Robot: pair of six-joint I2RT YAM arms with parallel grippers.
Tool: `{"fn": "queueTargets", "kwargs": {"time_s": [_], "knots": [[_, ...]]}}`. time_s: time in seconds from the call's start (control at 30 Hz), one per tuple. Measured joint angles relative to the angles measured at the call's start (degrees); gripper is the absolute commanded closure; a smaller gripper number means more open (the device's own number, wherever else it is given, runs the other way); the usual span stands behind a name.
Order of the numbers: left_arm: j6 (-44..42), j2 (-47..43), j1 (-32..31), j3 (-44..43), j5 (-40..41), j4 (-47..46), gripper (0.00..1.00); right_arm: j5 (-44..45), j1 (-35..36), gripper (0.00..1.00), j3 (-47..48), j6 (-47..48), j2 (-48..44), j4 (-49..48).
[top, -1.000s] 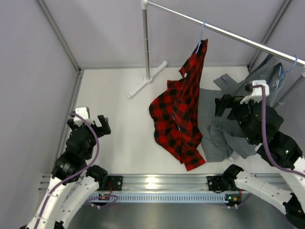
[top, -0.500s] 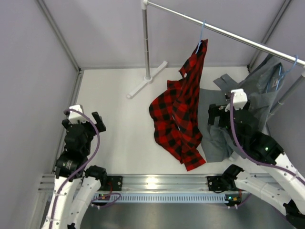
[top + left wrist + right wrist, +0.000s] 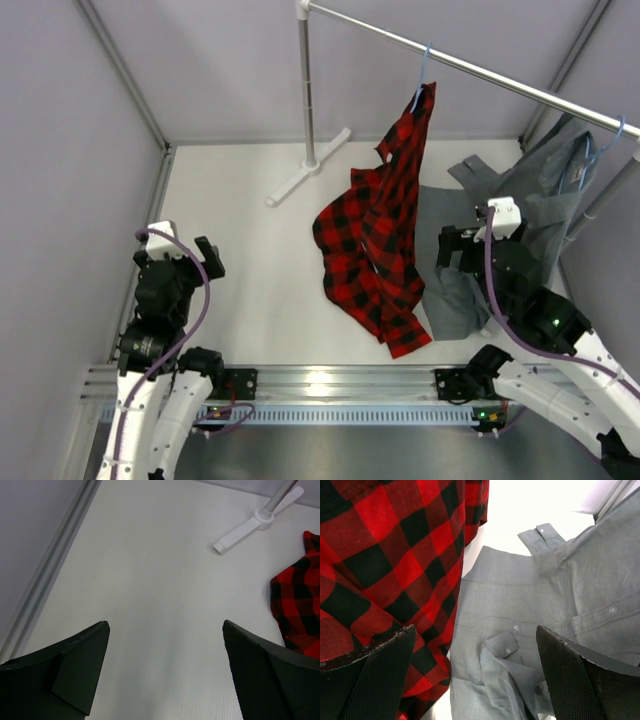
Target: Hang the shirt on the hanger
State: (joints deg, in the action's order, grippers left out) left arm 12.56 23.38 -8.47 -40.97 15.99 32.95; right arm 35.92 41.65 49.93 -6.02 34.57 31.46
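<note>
The red-and-black plaid shirt (image 3: 375, 240) hangs by its top from the light-blue hanger (image 3: 421, 72), whose hook is on the rail. Its lower part lies spread on the white table. My left gripper (image 3: 178, 258) is open and empty at the far left, well apart from the shirt. In the left wrist view the gripper (image 3: 165, 625) is above bare table, with the shirt's edge (image 3: 300, 605) at the right. My right gripper (image 3: 460, 250) is open and empty just right of the shirt. In the right wrist view it (image 3: 475, 630) hovers over grey cloth, with the plaid shirt (image 3: 395, 545) on its left.
A plain grey garment (image 3: 470, 270) hangs from a second blue hanger (image 3: 590, 150) and spills onto the table, also in the right wrist view (image 3: 520, 595). The rail (image 3: 500, 75) crosses the back. Its post (image 3: 308, 90) and white foot (image 3: 245, 530) stand at the back centre. Grey walls enclose both sides.
My right gripper has moved down, staying over the grey garment's spread part next to the shirt. My left gripper has hardly moved.
</note>
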Motion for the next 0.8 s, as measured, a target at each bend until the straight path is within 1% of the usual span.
{"fn": "queueTargets", "kwargs": {"time_s": [0.2,0.8], "knots": [[-0.02,-0.37,-0.15,0.76,-1.6,0.0,0.02,0.66,0.0,0.0,-2.23,-0.28,-1.51,-0.48],[-0.04,-0.35,-1.07,0.94,-3.63,-0.02,0.02,1.6,0.0,0.0,-2.91,-1.22,-1.95,-0.74]]}}
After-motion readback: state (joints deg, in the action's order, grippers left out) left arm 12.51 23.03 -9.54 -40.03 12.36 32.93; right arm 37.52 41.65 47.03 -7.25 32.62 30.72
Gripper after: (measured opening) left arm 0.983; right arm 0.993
